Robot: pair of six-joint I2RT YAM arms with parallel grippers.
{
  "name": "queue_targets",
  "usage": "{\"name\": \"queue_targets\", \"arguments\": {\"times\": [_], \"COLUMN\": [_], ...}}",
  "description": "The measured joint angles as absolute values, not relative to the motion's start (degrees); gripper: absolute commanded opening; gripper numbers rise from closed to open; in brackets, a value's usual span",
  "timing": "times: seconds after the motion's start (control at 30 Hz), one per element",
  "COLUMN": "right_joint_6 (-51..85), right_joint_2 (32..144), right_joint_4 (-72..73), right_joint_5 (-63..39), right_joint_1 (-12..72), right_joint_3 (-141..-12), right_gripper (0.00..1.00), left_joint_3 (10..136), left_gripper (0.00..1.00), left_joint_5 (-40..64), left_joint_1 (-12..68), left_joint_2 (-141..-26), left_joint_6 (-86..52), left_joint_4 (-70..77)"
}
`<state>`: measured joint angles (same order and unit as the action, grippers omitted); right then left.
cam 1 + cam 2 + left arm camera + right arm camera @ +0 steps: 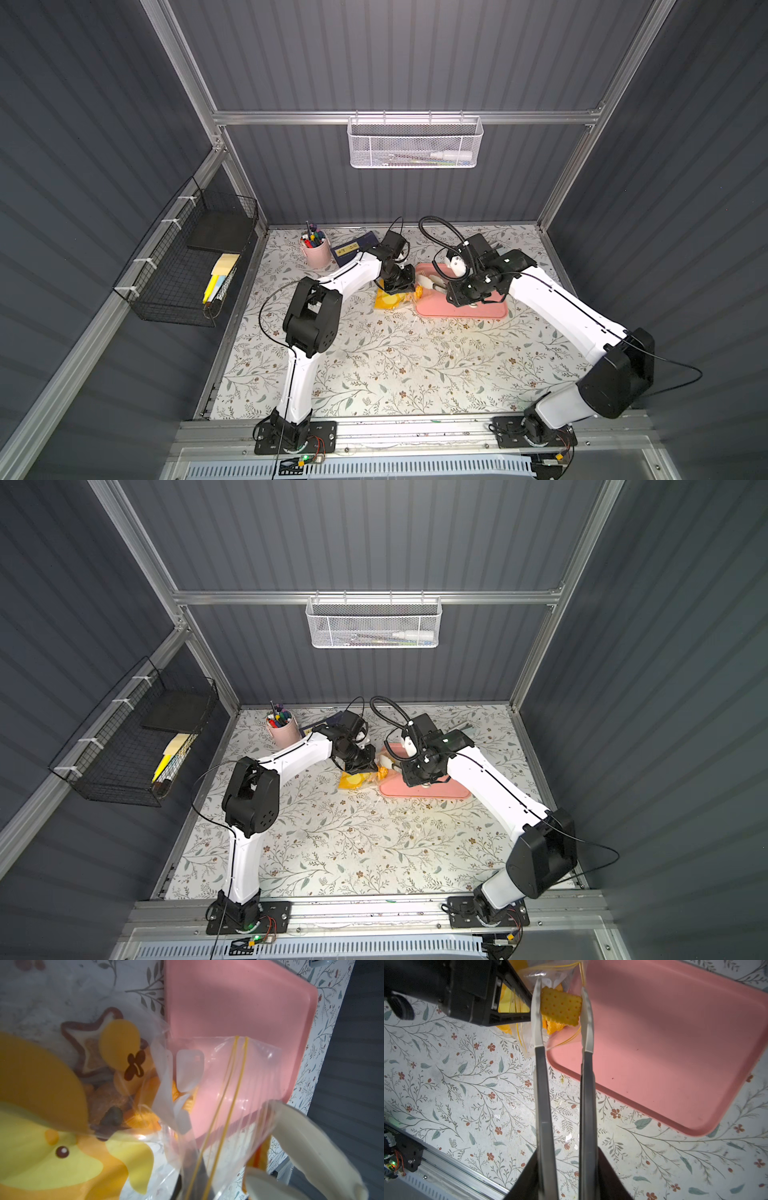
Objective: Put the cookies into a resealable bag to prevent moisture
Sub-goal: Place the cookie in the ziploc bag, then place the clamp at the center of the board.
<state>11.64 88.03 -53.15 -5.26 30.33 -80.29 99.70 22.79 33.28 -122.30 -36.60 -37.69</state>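
The resealable bag [388, 302] lies on the floral table just left of the pink tray [478, 311], with its mouth toward the tray. In the left wrist view the bag [239, 1084] is clear with two thin yellow seal strips and a yellow cartoon patch. Several cookies [143, 1120] lie inside it, among them a brown star cookie [89, 1051]. My left gripper [195, 1184] is shut on the bag's edge by the mouth. My right gripper [560, 986] is partly open around a square yellow cookie [560, 1007] right at the bag's mouth [550, 972].
A pink pen cup [316, 252] and a dark blue book [353, 249] stand at the back left of the table. A black wire basket [187, 266] hangs on the left wall and a white mesh basket [415, 143] on the back wall. Crumbs dot the cloth [566, 1136].
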Motion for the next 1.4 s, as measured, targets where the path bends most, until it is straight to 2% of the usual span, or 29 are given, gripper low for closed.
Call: {"name": "queue_targets", "arguments": {"times": [0.3,0.43,0.67,0.9,1.17,1.4], "right_joint_6": [14.6,14.8,14.3,13.9,15.6,19.5], "right_joint_2": [91.0,90.9,83.0,74.1,78.5,79.8], "right_joint_4": [-50.3,-50.3,-49.9,-47.8,-43.6,-39.7], "right_joint_5": [-5.9,-5.8,-3.8,2.6,6.2,7.7], "right_joint_1": [30.3,30.3,28.9,24.0,24.0,26.0], "right_joint_3": [-80.3,-80.3,-79.0,-70.0,-57.8,-54.0], "right_gripper": [0.46,0.47,0.49,0.50,0.50,0.60], "left_joint_3": [99.7,100.2,102.7,113.3,107.5,105.2], "left_gripper": [0.00,0.00,0.00,0.00,0.00,0.00], "left_joint_5": [22.6,22.5,21.7,17.1,15.8,15.8], "left_joint_1": [33.3,33.3,32.6,32.5,32.1,32.2], "left_joint_2": [-122.3,-122.3,-122.3,-122.2,-122.1,-121.9], "left_joint_6": [-36.6,-36.6,-36.6,-34.1,-32.6,-32.1], "left_joint_4": [-38.3,-38.6,-40.3,-44.0,-45.3,-45.4]}}
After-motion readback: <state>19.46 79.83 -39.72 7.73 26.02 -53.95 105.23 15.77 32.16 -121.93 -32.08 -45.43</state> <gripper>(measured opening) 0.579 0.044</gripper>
